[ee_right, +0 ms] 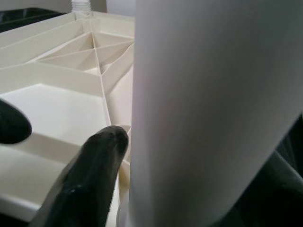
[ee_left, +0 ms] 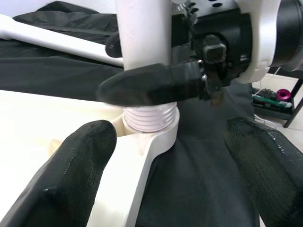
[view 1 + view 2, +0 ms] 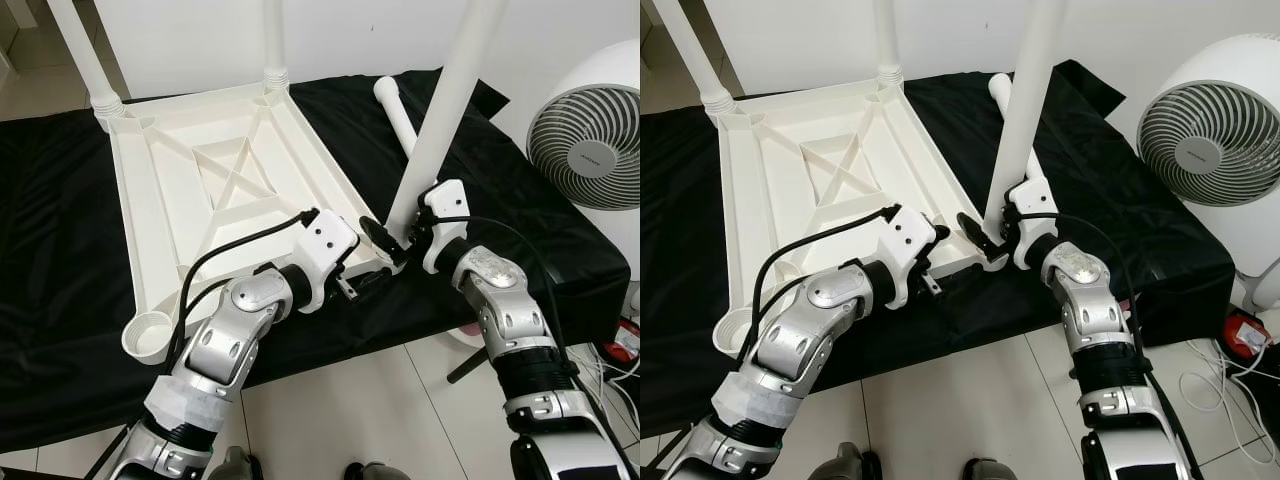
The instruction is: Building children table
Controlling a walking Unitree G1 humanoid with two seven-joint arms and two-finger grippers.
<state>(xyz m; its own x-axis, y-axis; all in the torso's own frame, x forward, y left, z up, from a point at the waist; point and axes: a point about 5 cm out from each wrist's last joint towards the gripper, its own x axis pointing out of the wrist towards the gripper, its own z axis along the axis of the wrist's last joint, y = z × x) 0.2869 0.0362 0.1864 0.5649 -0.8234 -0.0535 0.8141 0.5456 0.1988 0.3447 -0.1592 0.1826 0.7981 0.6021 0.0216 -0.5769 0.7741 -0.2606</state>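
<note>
The white plastic table [image 3: 160, 200] lies upside down on a black cloth. Two legs stand in its far corner sockets [image 3: 107, 105]. A third white leg [image 3: 445, 110] stands tilted at the near right corner, its threaded end [image 2: 150, 118] in the socket there. My right gripper [image 3: 398, 238] is open around this leg just above the socket. My left gripper [image 3: 360, 283] hovers open at the same corner, its fingers [image 2: 71, 175] spread wide on either side of the socket without touching it. A fourth leg [image 3: 397, 110] lies loose on the cloth behind. The near left socket [image 3: 148, 335] stands bare.
A white round fan [image 3: 590, 130] stands close on the right. Cables and a small red object [image 3: 625, 350] lie on the tiled floor by the cloth's right edge. The black cloth [image 3: 60, 300] covers a low platform whose front edge is near my feet.
</note>
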